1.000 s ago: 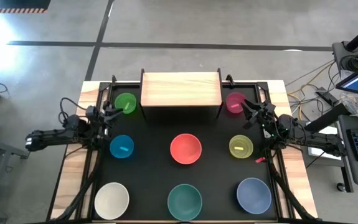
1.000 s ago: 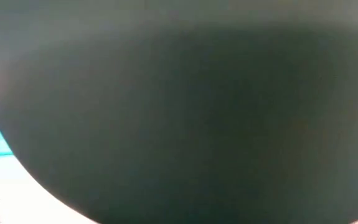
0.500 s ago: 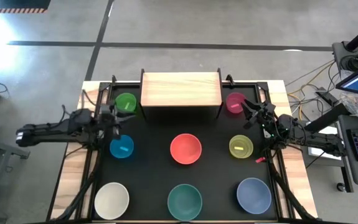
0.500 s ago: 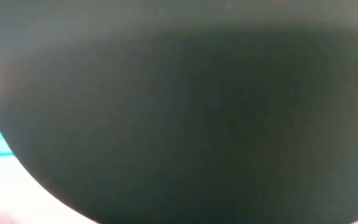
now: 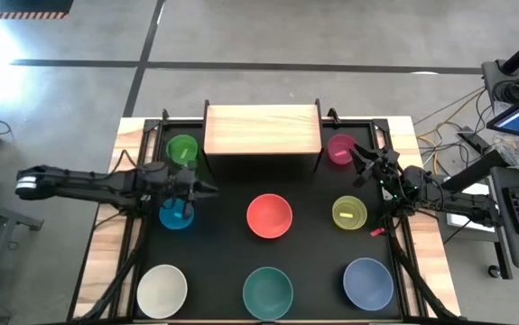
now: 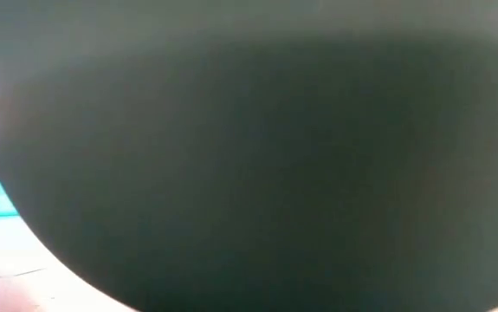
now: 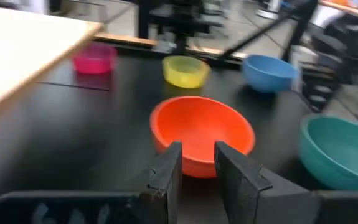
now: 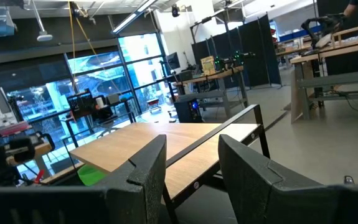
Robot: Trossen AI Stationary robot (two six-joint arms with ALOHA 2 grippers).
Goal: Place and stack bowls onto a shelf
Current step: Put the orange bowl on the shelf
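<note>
The high view shows all eight bowls standing upright on the black tabletop: green [image 5: 182, 149], pink [image 5: 341, 148], small blue [image 5: 176, 215], red [image 5: 269, 216], yellow [image 5: 349, 213], cream [image 5: 162, 291], teal [image 5: 268, 292] and slate blue [image 5: 368, 283]. The light-wood shelf [image 5: 262, 129] stands at the far edge with nothing on it. My left gripper [image 5: 207, 188] is open, above the table between the green and small blue bowls, pointing at the red bowl [image 7: 202, 134]. My right gripper [image 5: 358, 162] is open and waits near the pink bowl, facing the shelf [image 8: 166, 146].
The teal bowl's wall [image 6: 249, 156] fills the low view and hides the table behind it. Wooden table borders and cables run along the left and right sides. Bare black top lies between the left gripper and the red bowl.
My left arm has stretched out from the table's left edge toward the right, and slightly toward the near edge. Its gripper has left the green bowl's side and now points at the red bowl. No bowl has moved.
</note>
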